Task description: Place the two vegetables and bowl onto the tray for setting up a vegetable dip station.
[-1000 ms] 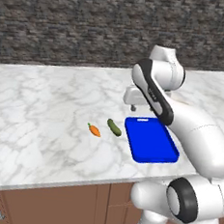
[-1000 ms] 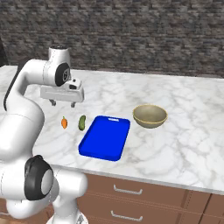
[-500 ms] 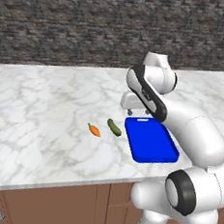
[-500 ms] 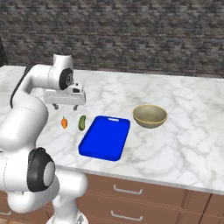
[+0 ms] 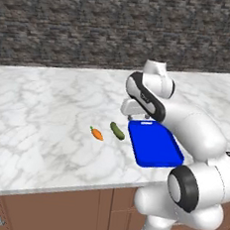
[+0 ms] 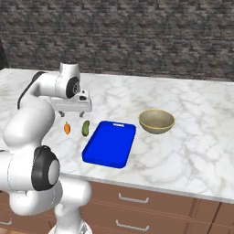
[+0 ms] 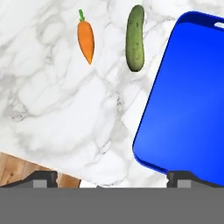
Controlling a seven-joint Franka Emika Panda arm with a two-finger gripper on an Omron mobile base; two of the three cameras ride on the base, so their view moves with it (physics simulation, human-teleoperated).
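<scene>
On the white marble counter (image 6: 196,132) the blue tray (image 6: 109,143) lies flat with nothing on it, its handle slot at the far end; in the left base view the robot's forearm is beside the tray's (image 5: 154,145) right edge, and in the hand view the tray (image 7: 188,96) is cut off at the right border. The carrot (image 6: 67,128) and the cucumber (image 6: 85,128) lie side by side on the marble just left of the tray, apart from each other and from the rim; the hand view shows the carrot (image 7: 85,38) with its green top pointing away and the cucumber (image 7: 135,38) nearer the tray. The tan bowl (image 6: 156,121) sits upright on the counter to the tray's right, clear of it. The gripper (image 6: 71,111) hangs above the counter behind the two vegetables, jaws spread wide and holding nothing; in the left base view the arm hides part of it.
</scene>
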